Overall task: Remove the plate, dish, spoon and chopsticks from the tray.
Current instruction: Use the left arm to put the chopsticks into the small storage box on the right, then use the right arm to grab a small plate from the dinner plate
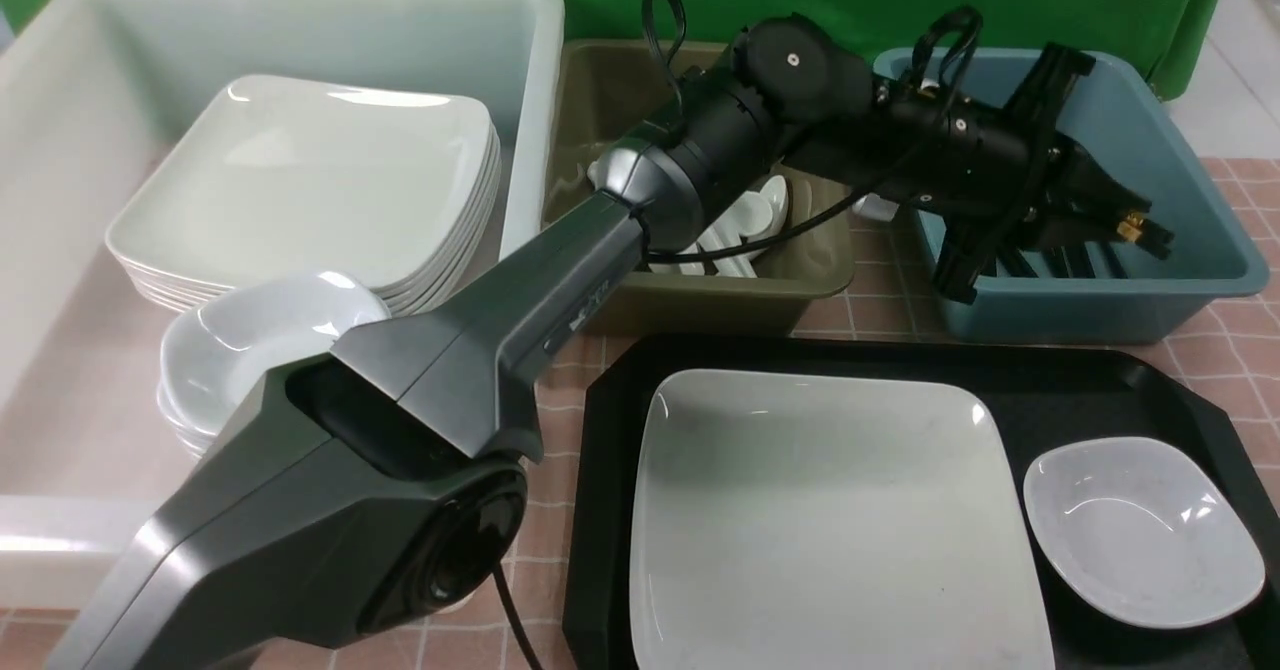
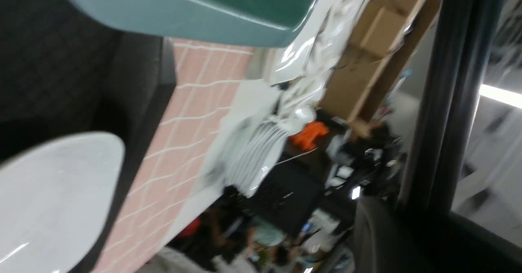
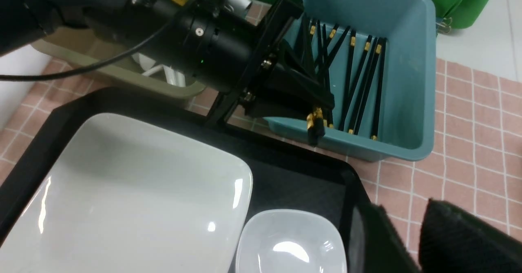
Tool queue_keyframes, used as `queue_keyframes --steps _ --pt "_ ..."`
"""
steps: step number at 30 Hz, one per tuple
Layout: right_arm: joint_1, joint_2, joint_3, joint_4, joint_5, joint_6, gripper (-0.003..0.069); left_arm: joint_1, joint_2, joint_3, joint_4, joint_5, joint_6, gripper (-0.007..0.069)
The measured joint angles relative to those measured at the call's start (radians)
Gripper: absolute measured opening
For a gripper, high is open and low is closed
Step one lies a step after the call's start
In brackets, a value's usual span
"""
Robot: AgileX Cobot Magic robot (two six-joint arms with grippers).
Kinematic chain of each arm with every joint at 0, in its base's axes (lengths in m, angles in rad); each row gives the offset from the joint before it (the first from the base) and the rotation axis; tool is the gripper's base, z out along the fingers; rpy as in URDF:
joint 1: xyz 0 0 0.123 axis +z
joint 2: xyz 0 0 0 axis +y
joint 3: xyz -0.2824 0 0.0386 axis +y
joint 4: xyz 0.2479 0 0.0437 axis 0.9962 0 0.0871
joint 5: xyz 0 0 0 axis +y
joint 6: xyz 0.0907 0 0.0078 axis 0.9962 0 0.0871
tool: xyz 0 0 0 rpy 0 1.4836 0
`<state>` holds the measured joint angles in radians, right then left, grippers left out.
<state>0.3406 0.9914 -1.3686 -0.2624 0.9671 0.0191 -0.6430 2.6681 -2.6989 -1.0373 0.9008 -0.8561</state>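
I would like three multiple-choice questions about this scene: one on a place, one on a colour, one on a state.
1. Where is the small dish? A in the white tub; B on the tray beside the plate; C in the olive bin.
2. What colour is the bin below the left gripper? A olive; B white; C blue.
3. What do its jaws hold? A chopsticks; B a spoon; C nothing.
Key: B, it lies on the black tray; C, blue walls; A, black sticks protrude from the jaws.
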Motion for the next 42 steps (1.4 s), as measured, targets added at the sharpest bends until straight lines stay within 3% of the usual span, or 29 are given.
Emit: queue_keyframes --steps 9,14,19,23,26,30,34,35,38,42 --pt "0.0 0.0 0.0 0.0 -0.006 0.0 0.024 0.012 0.028 0.0 -0.023 -0.036 -0.035 0.0119" --pt "0.0 0.0 0.0 0.0 -0.01 0.0 0.024 0.012 0.029 0.0 -0.021 -0.072 -0.036 0.0227" --pt "0.0 0.0 0.0 0.0 -0.011 -0.001 0.024 0.021 0.029 0.0 -0.032 -0.147 -0.023 0.0433" --pt "0.0 0.0 0.0 0.0 -0.011 -0.006 0.024 0.049 0.029 -0.022 -0.037 -0.164 0.019 0.0483" --pt "0.0 0.0 0.0 0.0 -0.011 -0.007 0.024 0.075 0.029 -0.059 -0.038 -0.166 0.051 0.0455" --pt "0.0 0.0 0.0 0.0 -0.011 -0.011 0.0241 0.106 0.029 -0.119 -0.039 -0.116 0.133 0.0347" --pt "0.0 0.002 0.0 0.021 0.071 -0.078 0.023 0.172 -0.015 -0.242 -0.005 0.08 0.41 0.0056" --pt "0.0 0.002 0.0 0.021 0.078 -0.083 0.0228 0.174 -0.021 -0.242 -0.005 0.09 0.41 0.005" --pt "0.0 0.029 0.001 0.064 0.166 -0.147 0.0188 0.201 -0.14 -0.257 0.171 0.263 0.585 -0.0001" --pt "0.0 0.087 0.022 0.079 0.166 -0.192 0.0155 0.181 -0.276 -0.257 0.337 0.303 0.785 -0.0011"
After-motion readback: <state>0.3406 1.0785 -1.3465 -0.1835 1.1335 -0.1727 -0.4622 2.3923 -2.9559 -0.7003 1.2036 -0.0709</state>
